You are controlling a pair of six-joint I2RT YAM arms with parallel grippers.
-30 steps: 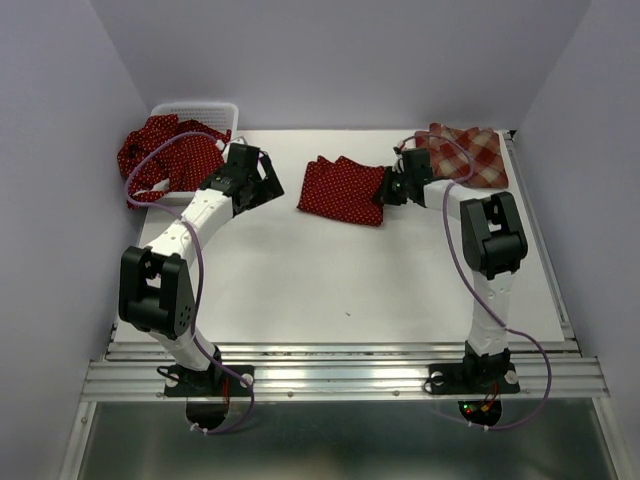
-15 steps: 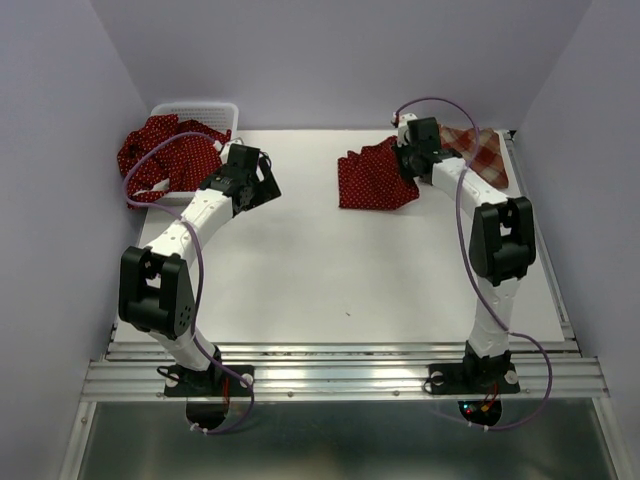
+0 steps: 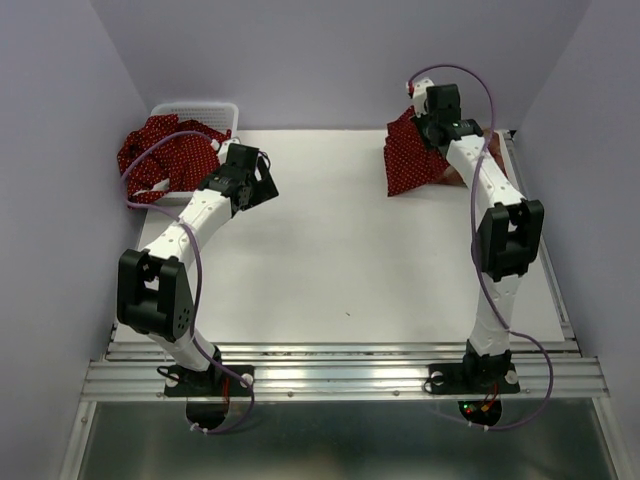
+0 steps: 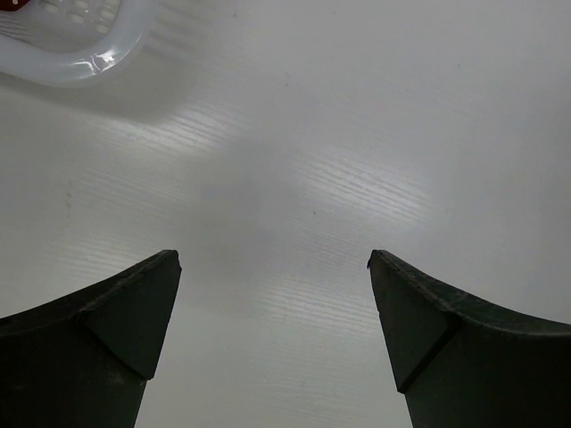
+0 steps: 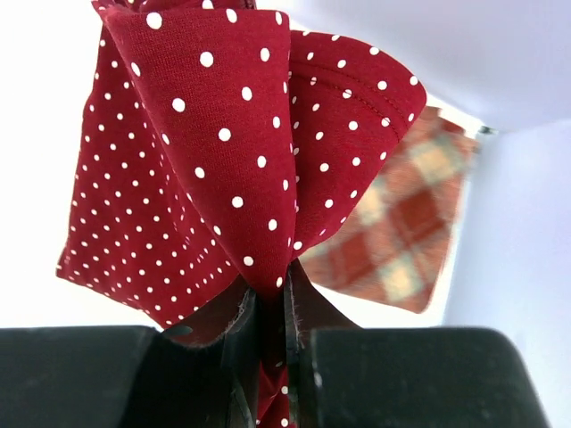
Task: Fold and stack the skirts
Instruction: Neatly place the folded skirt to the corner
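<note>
Cloth sits pinched in our right jaws: they are clamped on a fold of the dotted skirt (image 5: 223, 152), which fans out ahead of them and partly hides the plaid skirt (image 5: 401, 236) just beyond. Our left jaws stand wide apart over the tabletop (image 4: 294, 160), the basket (image 3: 195, 108) of more dotted skirts (image 3: 165, 150) just beyond them.

Enclosure, three sides: back wall (image 3: 330, 60), left wall (image 3: 50, 200) and right wall (image 3: 600, 200), all plain pale lavender-grey, unmarked.
Worktop (image 3: 340, 270): flat, white, matte; faint ribbed sheen and soft glare patches in the left wrist view.
Near edge: ribbed aluminium rail (image 3: 340, 372) running the full width.
Below rail: dull grey metal panel (image 3: 340, 440).
Light: even, diffuse; shadows weak.
</note>
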